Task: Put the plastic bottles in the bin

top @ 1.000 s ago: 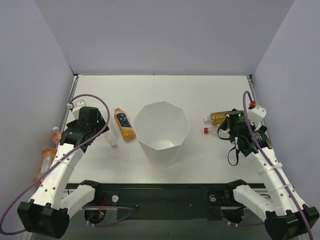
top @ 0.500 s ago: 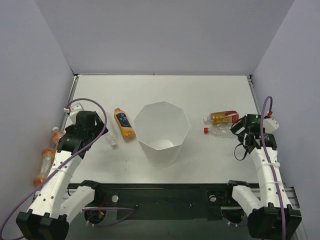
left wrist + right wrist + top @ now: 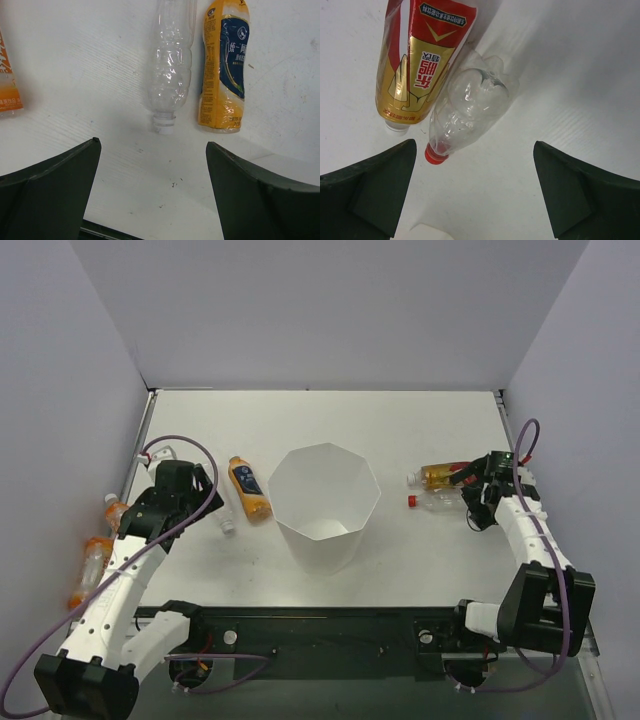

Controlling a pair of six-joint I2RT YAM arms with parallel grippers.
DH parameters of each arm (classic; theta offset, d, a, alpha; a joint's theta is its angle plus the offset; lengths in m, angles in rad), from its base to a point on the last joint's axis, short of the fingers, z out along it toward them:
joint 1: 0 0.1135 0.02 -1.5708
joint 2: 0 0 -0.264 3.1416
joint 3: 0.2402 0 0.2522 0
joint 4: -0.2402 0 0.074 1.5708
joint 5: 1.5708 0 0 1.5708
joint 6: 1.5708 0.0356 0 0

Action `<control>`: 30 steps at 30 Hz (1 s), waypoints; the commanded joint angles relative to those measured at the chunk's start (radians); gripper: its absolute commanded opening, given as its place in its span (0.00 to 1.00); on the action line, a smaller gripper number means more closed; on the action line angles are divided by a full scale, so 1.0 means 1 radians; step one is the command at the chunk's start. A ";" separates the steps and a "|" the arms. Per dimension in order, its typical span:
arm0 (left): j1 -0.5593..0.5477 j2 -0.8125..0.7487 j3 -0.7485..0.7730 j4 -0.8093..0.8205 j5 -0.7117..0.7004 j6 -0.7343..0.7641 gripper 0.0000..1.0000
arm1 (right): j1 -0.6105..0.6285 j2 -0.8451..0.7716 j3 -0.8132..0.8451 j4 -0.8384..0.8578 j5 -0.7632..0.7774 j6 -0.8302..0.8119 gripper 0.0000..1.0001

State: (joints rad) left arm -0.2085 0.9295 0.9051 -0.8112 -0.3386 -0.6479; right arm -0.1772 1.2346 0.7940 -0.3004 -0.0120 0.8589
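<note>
The white faceted bin (image 3: 325,502) stands mid-table. To its left lie a blue-labelled orange bottle (image 3: 247,488) (image 3: 225,65) and a clear empty bottle (image 3: 222,512) (image 3: 172,65) side by side. My left gripper (image 3: 203,492) (image 3: 152,167) is open and empty, just short of the clear bottle's neck. To the bin's right lie a red-labelled amber bottle (image 3: 445,474) (image 3: 427,60) and a clear red-capped bottle (image 3: 432,501) (image 3: 467,110). My right gripper (image 3: 472,490) (image 3: 475,170) is open and empty, beside these two.
Two more orange bottles (image 3: 88,565) lie at the table's left edge by the wall; one's orange label (image 3: 7,85) shows in the left wrist view. A corner of the bin (image 3: 427,232) shows at the bottom of the right wrist view. Side walls stand close.
My right arm has drawn back and swung round, so its gripper now sits right beside the two right-hand bottles. My left arm has shifted only slightly. No bottle has moved.
</note>
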 commanded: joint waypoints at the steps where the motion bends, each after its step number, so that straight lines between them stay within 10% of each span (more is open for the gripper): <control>1: 0.003 -0.024 0.044 0.035 0.039 0.024 0.97 | -0.001 0.081 -0.032 0.145 -0.089 0.080 0.95; 15: 0.004 -0.020 0.066 0.017 0.039 0.037 0.97 | 0.018 0.201 -0.091 0.247 -0.045 0.137 0.92; 30: 0.004 -0.020 0.066 0.020 0.043 0.059 0.97 | 0.007 -0.140 -0.202 0.084 0.066 0.040 0.40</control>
State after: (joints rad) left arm -0.2085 0.9192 0.9298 -0.8120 -0.3050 -0.6090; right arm -0.1642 1.2133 0.5945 -0.1184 -0.0017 0.9401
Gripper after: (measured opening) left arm 0.972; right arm 0.465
